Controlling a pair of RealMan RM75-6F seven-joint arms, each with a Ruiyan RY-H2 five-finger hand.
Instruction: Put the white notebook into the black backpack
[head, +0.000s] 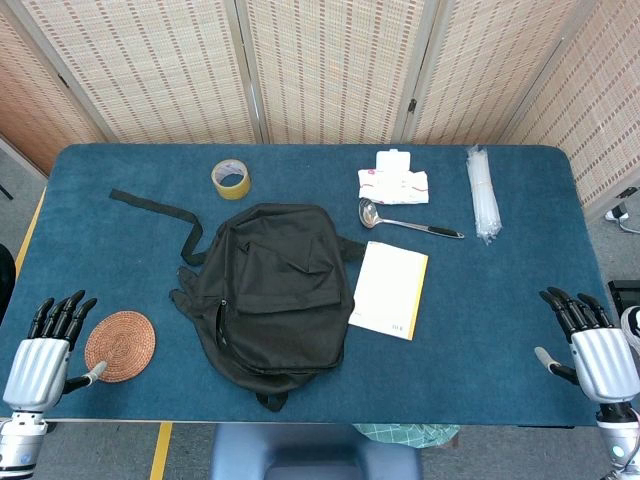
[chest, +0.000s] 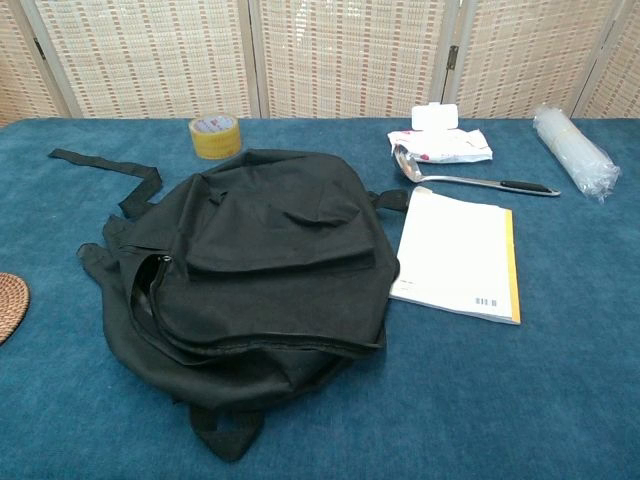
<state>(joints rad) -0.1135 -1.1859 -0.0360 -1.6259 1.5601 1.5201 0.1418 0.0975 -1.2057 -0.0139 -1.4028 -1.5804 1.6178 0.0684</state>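
At the near left corner of the table (head: 480, 350), left hand (head: 42, 350): palm down, fingers spread and straight, holding nothing, thumb tip just beside a round woven coaster (head: 120, 345). At the near right corner, right hand (head: 595, 350): likewise empty, fingers apart and pointing up the table, well apart from everything on the blue cloth. Neither hand visible in the chest view.

Inward from the left hand, past the coaster: black backpack (head: 275, 290), lying flat near the middle of the table, front pocket up, one strap (head: 160, 212) trailing away toward the far left. Along its left side, in the chest view, a zipper opening (chest: 150, 300), partly agape. How wide the mouth stands, hard to tell.

Just right of the backpack: white notebook (head: 390, 290), flat on the cloth, closed, yellow spine along its right edge, barcode at the near corner. Left edge touching or slightly tucked under the backpack's side in the chest view; not inside the bag.

Farther back: yellow tape roll (head: 231, 179) beyond the backpack's top; metal ladle (head: 405, 222) with a dark handle just beyond the notebook; white wipes packet (head: 394, 180) behind the ladle; a clear plastic bundle (head: 483, 195) toward the far right edge. Behind the table, woven folding screens (head: 330, 60).
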